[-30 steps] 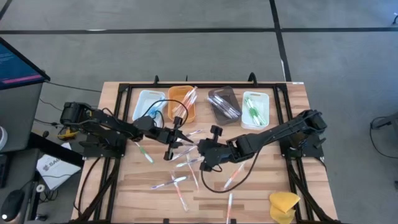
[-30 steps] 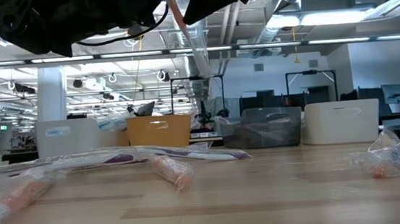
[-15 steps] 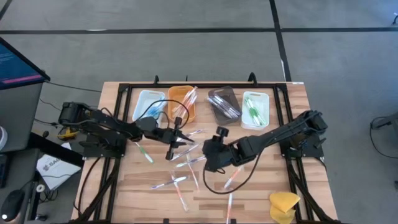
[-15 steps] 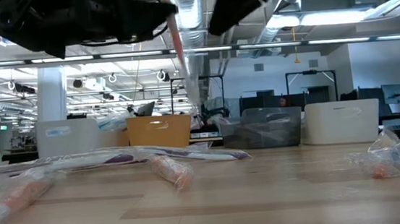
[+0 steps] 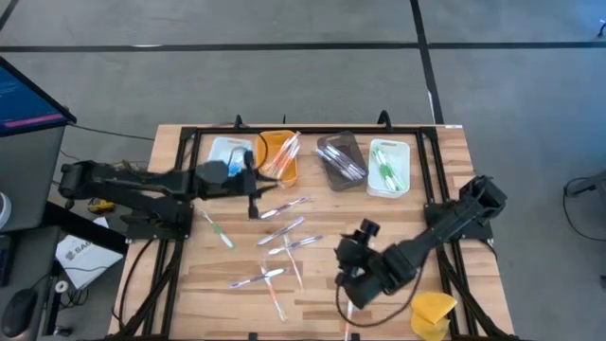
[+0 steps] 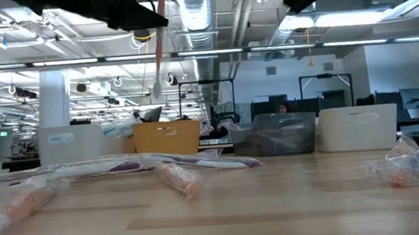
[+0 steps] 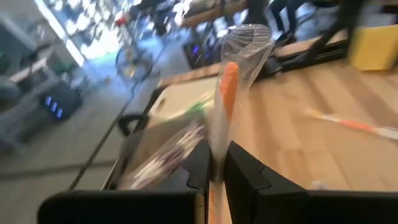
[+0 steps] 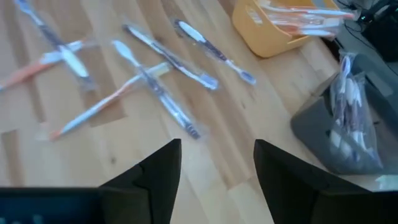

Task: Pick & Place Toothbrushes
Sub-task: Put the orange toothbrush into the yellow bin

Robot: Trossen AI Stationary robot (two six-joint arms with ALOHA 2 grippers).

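Above the wooden table [image 5: 208,275], left pincer [image 7: 216,171] clamps an orange toothbrush [image 7: 227,84].

It was an open-plan lab: beyond the wooden table [image 6: 278,203] ran exposed ceiling ducts [image 6: 199,0], strip lights and rows of monitor-topped workbenches [image 6: 291,99]

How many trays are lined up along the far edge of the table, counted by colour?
White trays: 2
Orange tray: 1
Dark tray: 1
Total: 4 trays
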